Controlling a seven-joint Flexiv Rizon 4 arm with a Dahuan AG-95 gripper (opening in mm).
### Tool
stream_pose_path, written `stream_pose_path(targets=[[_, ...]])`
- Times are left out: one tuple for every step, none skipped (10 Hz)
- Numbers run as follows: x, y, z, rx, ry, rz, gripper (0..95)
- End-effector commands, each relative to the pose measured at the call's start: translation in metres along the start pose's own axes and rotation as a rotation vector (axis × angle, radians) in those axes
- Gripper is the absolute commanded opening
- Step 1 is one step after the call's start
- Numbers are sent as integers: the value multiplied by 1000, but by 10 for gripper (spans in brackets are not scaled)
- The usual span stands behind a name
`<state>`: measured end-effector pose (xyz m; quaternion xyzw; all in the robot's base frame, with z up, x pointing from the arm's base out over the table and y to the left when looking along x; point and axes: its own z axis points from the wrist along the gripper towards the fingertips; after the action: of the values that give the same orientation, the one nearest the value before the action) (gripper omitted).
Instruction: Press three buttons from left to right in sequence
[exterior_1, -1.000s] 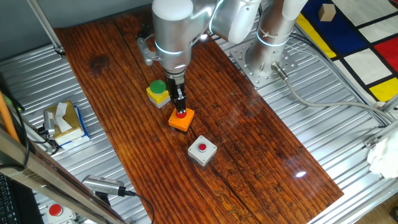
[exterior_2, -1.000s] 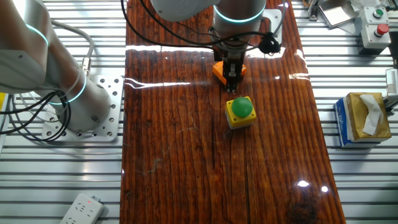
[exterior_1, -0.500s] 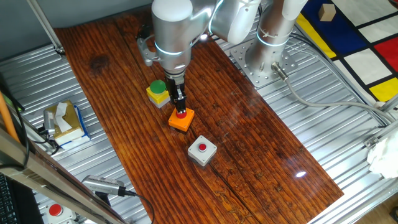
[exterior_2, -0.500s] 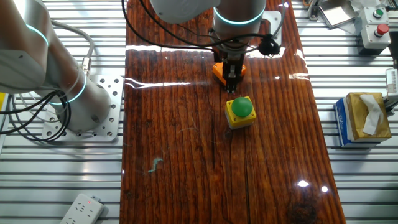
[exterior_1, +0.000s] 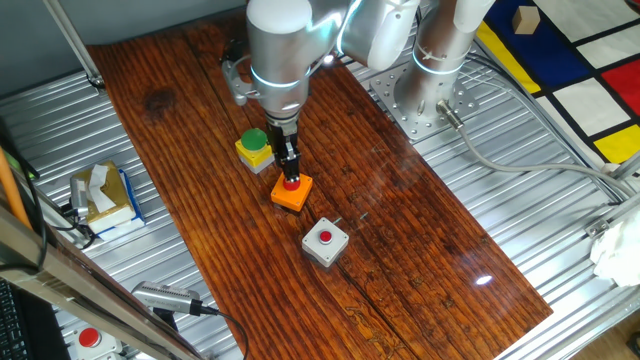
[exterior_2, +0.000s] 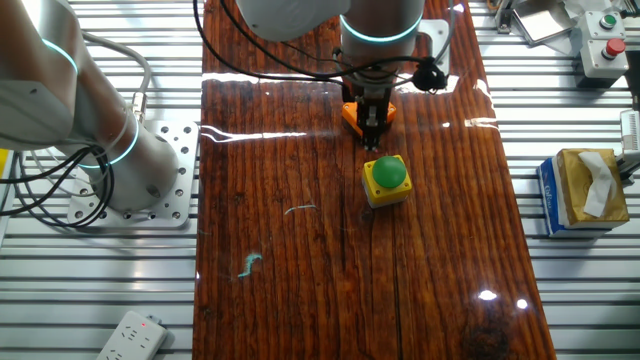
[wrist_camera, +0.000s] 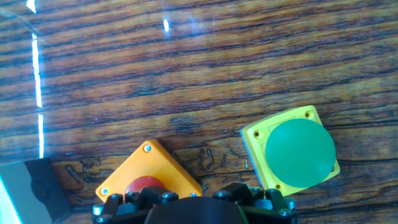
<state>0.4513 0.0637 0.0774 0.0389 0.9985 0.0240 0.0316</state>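
Three button boxes lie in a diagonal row on the wooden board (exterior_1: 420, 220). The yellow box with green cap (exterior_1: 255, 142) is at one end; it also shows in the other fixed view (exterior_2: 388, 175) and in the hand view (wrist_camera: 300, 153). The orange box with red cap (exterior_1: 293, 194) is in the middle and shows in the hand view (wrist_camera: 149, 169). The grey box with red cap (exterior_1: 325, 241) is at the other end. My gripper (exterior_1: 289, 176) stands upright over the orange box, fingers wide open, tips in the air, clear of its red cap (wrist_camera: 143, 183). In the other fixed view the gripper (exterior_2: 370, 140) hides most of the orange box (exterior_2: 350, 112).
A tissue box (exterior_1: 105, 195) lies on the metal table left of the board. A fourth red button with whitish housing (exterior_1: 90, 340) sits at the front left corner. The arm's base (exterior_1: 430, 95) stands beside the board. A power strip (exterior_2: 130, 335) lies off the board.
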Motion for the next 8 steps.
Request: stream_pose_path(targets=[[0, 0, 13, 0, -1, -2, 760], [0, -1, 13, 1, 1, -2, 760], [1, -1, 13, 1, 2, -4, 760], [1, -1, 14, 0, 1, -7, 760], [1, -1, 15, 0, 1, -7, 760], [2, -2, 20, 0, -6, -8, 760], [2, -2, 23, 0, -10, -8, 760], [2, -2, 23, 1, -10, -9, 760]])
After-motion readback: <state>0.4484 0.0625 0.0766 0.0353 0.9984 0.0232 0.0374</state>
